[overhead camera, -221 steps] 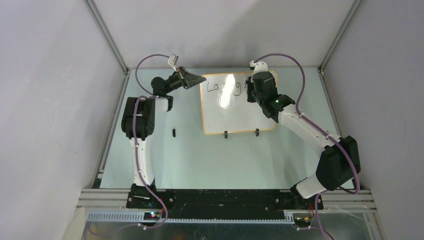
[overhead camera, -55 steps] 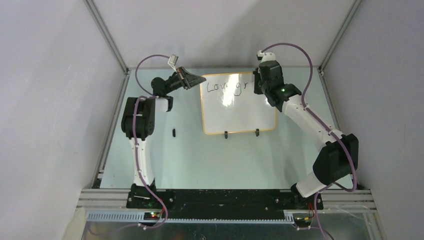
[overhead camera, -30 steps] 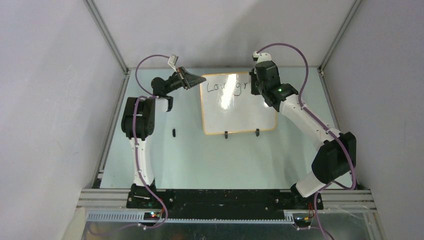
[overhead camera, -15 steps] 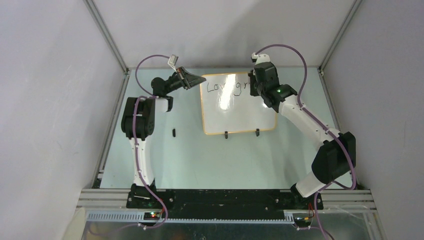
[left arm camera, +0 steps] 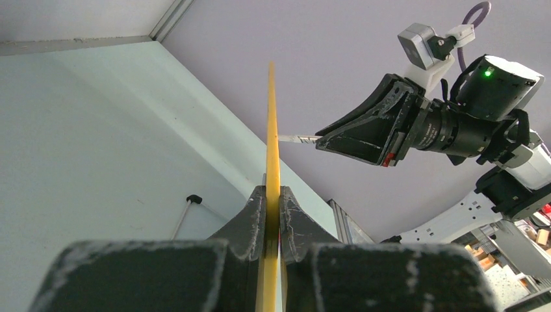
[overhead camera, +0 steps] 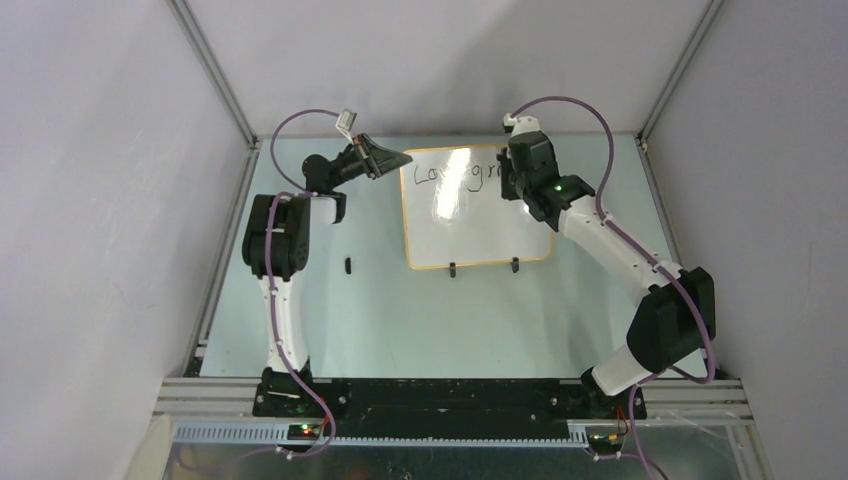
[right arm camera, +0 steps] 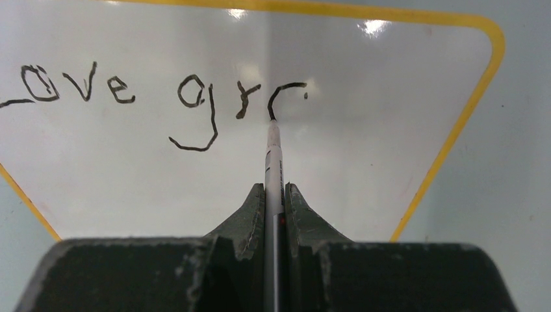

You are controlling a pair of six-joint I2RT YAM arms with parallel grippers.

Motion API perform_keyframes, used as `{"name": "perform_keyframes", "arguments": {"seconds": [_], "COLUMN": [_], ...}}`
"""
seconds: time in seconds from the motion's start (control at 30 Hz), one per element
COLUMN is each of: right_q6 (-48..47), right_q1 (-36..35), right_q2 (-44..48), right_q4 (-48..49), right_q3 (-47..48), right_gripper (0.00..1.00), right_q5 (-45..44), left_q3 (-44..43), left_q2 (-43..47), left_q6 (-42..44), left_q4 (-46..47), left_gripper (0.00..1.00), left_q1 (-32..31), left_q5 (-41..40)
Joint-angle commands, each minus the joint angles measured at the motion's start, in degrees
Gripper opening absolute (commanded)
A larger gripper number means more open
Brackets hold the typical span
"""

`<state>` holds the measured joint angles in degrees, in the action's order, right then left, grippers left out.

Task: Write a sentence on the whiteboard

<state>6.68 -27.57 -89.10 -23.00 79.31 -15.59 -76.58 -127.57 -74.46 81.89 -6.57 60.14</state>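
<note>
The whiteboard [overhead camera: 470,225] stands on the table at the back middle, its two black feet toward me. My left gripper [overhead camera: 397,158] is shut on its left rim [left arm camera: 271,130], seen edge-on in the left wrist view. My right gripper [overhead camera: 512,183] is shut on a white marker [right arm camera: 273,162] whose tip touches the board. The sentence [right arm camera: 156,97] reads "Love gr" plus a curved partial stroke at the tip, with a small dot beside it. In the top view the text [overhead camera: 455,176] runs along the board's far edge and my right gripper hides its end.
A small black cap-like object [overhead camera: 347,265] lies on the table left of the board. Grey walls and aluminium frame rails [overhead camera: 215,85] close in the back and sides. The right arm [left arm camera: 455,123] shows in the left wrist view.
The text has grown from "Love g" to "Love gr" plus a new curved stroke. My right gripper shifted right, then slightly back left over the board's top right. The left arm stayed still.
</note>
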Motion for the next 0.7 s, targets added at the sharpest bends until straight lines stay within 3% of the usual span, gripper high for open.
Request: {"name": "perform_keyframes", "arguments": {"seconds": [0.0,0.67], "right_q6": [0.4,-0.1], "right_q1": [0.8,3.3], "right_q2": [2.3,1.7], "right_q4": [-1.0,0.5], "right_q3": [-1.5,1.1], "right_gripper": [0.00,0.00], "right_q5": [-0.9,0.2], "left_q3": [0.6,0.7], "left_q2": [3.8,3.9], "left_q6": [1.8,2.3], "left_q4": [1.1,0.6], "left_gripper": [0.00,0.00], "left_q1": [-0.5,-0.5], "left_q5": [0.6,0.6]}}
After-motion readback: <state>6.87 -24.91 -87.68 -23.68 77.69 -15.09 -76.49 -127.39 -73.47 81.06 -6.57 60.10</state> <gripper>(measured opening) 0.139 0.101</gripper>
